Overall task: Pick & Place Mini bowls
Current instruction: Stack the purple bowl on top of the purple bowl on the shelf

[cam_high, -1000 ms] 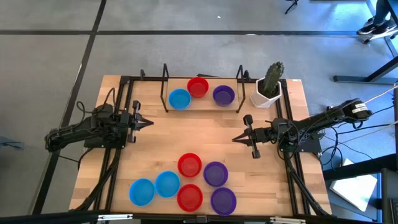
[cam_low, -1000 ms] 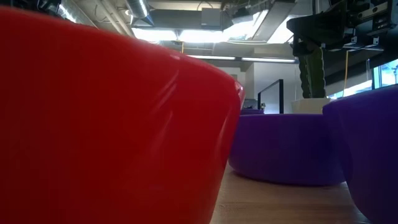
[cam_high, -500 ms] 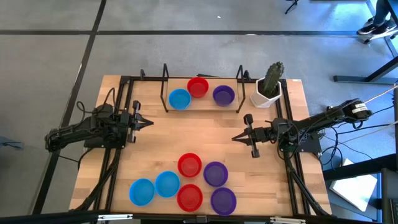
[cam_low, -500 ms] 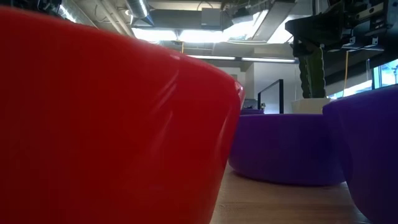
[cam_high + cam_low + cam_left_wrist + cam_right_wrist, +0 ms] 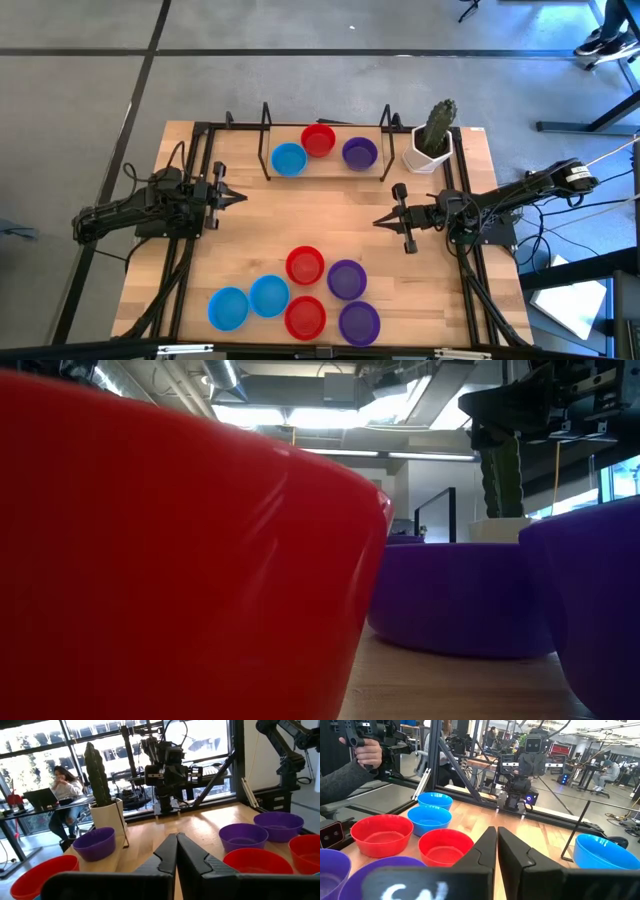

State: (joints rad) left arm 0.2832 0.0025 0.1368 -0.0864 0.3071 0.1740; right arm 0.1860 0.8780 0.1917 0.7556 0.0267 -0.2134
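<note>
Several mini bowls sit on their bases in a cluster near the table's front edge, among them a red one (image 5: 305, 265), a purple one (image 5: 346, 279) and a blue one (image 5: 269, 295). Three more stand at the far side: blue (image 5: 288, 159), red (image 5: 318, 140) and purple (image 5: 359, 153). My left gripper (image 5: 243, 198) hovers shut at the table's left, pointing level toward the right, with nothing in it. My right gripper (image 5: 378, 222) hovers shut at the right, pointing level toward the left, also holding nothing. The low view is filled by the nearest red bowl (image 5: 180, 560) and purple bowls (image 5: 455, 595).
A white pot with a cactus (image 5: 431, 140) stands at the far right corner. A black frame (image 5: 200, 135) runs along the table's edges, with thin uprights (image 5: 266, 140) beside the far bowls. Bare wood (image 5: 310, 210) lies between the grippers. A person's hand (image 5: 365, 750) shows beyond the table.
</note>
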